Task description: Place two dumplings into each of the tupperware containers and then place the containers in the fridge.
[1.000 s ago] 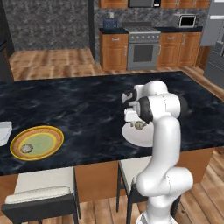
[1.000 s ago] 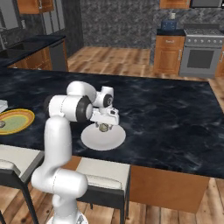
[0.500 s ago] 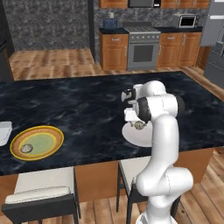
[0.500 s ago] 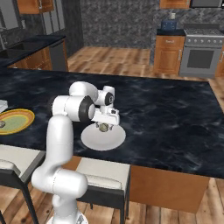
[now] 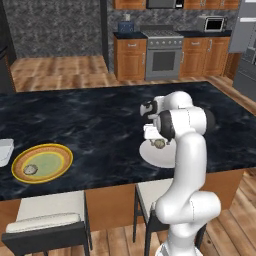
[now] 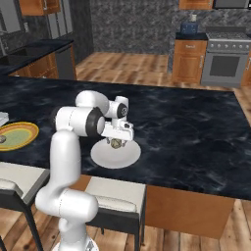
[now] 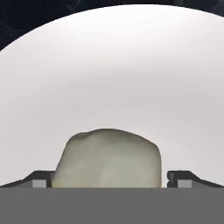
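Observation:
A beige, wrinkled dumpling (image 7: pixel 107 157) lies on a round white dish (image 7: pixel 113 74) near the island counter's front edge. My gripper (image 7: pixel 112 177) is low over it and open, one fingertip on each side of the dumpling (image 5: pixel 160 144) and neither pressing it. From the right base view the gripper (image 6: pixel 116 143) hangs over the dish (image 6: pixel 115 155). Another dumpling (image 5: pixel 31 170) sits on a yellow-rimmed green plate (image 5: pixel 42 162) at the far left. A white tupperware container (image 5: pixel 4 150) pokes in at the left edge. I cannot tell whether the tall grey appliance (image 5: pixel 246 45) at the far right is the fridge.
The black marble island (image 5: pixel 90 125) stretches wide behind the dish. Two stools (image 5: pixel 47 220) stand under its front edge. A steel oven (image 5: pixel 162 50) with wooden cabinets lines the back wall.
The arm has shifted only slightly. The gripper stays low over the white dish with its jaws wide around the dumpling.

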Tool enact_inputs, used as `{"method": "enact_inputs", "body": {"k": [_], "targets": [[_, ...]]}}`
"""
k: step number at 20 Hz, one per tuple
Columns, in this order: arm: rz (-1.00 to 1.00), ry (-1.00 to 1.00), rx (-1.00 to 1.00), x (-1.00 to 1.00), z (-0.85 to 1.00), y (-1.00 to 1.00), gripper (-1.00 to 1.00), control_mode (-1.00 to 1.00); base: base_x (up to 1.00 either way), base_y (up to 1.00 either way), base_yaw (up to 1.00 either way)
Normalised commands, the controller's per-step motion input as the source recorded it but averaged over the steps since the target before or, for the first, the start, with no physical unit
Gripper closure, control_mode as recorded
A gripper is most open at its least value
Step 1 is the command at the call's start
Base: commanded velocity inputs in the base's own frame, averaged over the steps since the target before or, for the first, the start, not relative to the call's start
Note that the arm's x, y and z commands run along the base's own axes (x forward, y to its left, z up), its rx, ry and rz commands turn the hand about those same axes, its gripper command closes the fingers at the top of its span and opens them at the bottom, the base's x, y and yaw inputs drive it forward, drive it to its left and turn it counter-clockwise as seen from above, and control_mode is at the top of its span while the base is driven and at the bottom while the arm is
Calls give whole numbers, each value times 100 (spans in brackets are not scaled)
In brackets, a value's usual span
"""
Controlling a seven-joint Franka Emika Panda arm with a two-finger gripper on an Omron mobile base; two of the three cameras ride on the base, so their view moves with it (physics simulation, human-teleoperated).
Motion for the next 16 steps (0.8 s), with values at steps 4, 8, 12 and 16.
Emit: {"method": "enact_inputs", "body": {"k": [4, 8, 12, 16], "targets": [[0, -2, 0, -5, 0, 0, -100, -100, 0, 0, 0], [0, -3, 0, -6, 0, 0, -100, -100, 0, 0, 0], [0, -1, 0, -9, -2, 0, -100, -100, 0, 0, 0], [0, 0, 0, -6, -20, 0, 100, -100, 0, 0, 0]]}}
